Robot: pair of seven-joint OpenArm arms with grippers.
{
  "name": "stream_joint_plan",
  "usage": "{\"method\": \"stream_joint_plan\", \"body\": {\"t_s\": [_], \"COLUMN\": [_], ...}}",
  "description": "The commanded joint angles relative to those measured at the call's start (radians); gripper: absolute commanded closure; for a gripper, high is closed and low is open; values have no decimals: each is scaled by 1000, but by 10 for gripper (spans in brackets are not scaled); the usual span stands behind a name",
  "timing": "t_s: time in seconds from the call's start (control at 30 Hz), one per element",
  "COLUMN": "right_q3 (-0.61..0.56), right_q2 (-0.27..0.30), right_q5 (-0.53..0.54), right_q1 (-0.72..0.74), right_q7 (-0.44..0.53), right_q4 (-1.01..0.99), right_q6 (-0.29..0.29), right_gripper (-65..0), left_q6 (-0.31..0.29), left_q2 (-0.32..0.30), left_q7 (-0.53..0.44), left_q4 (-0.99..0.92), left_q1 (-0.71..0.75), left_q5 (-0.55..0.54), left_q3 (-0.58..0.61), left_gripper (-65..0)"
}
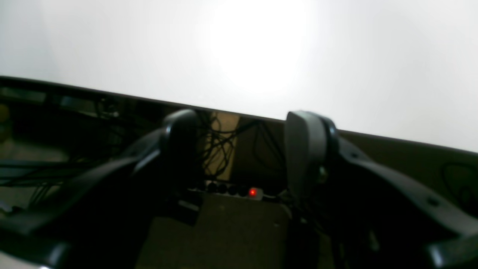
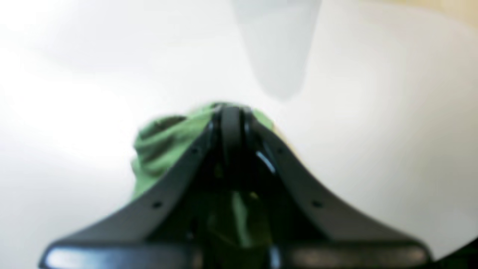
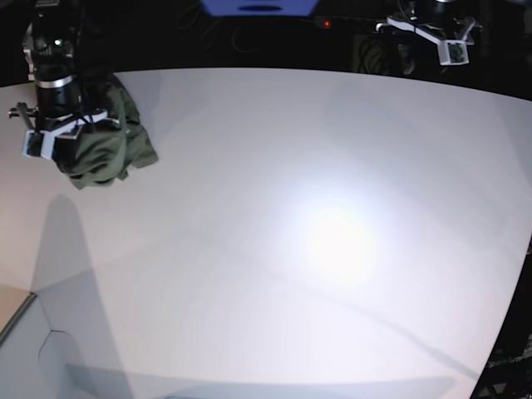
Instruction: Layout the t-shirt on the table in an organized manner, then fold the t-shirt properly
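Bunching in a heap at the far left of the table [image 3: 274,216], the t-shirt [image 3: 106,141] is nowhere near laid out: it sits crumpled, olive-green, with no sleeve or hem I can pick out, close to the table's far edge. The right gripper [image 2: 230,112] is on it, and the right wrist view shows its jaws pressed together with green cloth spilling out to the left of them and more cloth visible beneath, so I read it as clenched on a fold of the t-shirt. That view is blurred, so which part of the garment is pinched cannot be told.

Moving right, the broad middle of the table is bare white with a bright glare patch.

At the far right, the left gripper [image 1: 239,149] hangs beyond the table's far edge, over cables and a power strip [image 1: 239,191] with a red light. Its jaws stand apart with nothing between them, well away from the shirt.

My judgement: the task is at its very start, the first grasp of the layout step. The next move likely calls for drawing the heap toward the open middle, and for bringing the left gripper across to take a second point so the cloth can be spread flat.
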Motion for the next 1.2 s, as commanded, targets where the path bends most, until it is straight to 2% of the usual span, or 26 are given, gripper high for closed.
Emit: {"method": "stream_joint_plan", "body": {"t_s": [0.0,0.17,0.43,0.57,0.7,0.9,1.07,1.17], "right_q3": [4,-10,-158,-222,-289,-294,-296,-297], "right_q2": [10,4,-3,-49,-93,-188,-245,-280], "right_q5": [-1,-2,-4,-4,-4,-6,-6,-6], "right_q1": [28,212,689,893,1034,1183,1277,1330], "right_q7": [35,18,-235,-287,-292,-293,-300,-367], "right_q4": [26,23,20,20,17,15,12,12], "right_q6": [1,1,1,1,-4,-5,-7,-7], "right_gripper": [0,0,0,0,0,0,0,0], "left_q6": [0,0,0,0,0,0,0,0], "left_q2": [-3,-3,2,6,6,0,-1,-1], "left_q7": [-21,-21,-21,-21,-21,-21,-21,-21], "left_q4": [17,22,86,111,123,123,123,123], "left_q1": [12,1,-5,-5,-7,-14,-42,-62], "left_q5": [-3,-3,-3,-3,-3,-3,-3,-3], "left_q3": [-4,-2,-34,-88,-139,-197,-212,-223], "left_gripper": [-370,-370,-370,-370,-370,-370,-370,-370]}}
